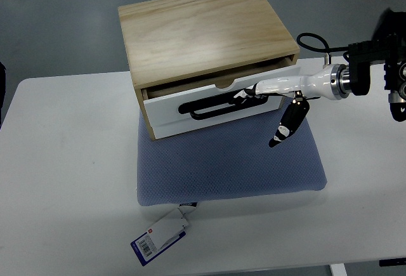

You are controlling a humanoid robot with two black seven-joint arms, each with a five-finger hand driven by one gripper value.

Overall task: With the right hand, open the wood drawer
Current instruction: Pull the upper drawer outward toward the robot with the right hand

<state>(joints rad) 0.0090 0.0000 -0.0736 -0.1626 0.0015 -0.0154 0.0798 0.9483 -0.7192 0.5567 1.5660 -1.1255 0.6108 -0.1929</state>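
A light wood box [209, 32] stands on a blue-grey mat at the middle of the table. Its white drawer front [166, 118] carries a long black handle [202, 109] and stands out a little from the box, with a dark gap above it. My right hand [248, 94] reaches in from the right edge, and its white fingers [269, 87] are hooked into the right end of the handle. The black-tipped thumb [285, 127] hangs down over the mat, clear of the drawer. No left hand shows.
The blue-grey mat [228, 168] lies on a white table [63, 174], with a white and blue tag [162, 235] at its front edge. A black cable [314, 40] loops behind the right wrist. Grey floor lies beyond the table.
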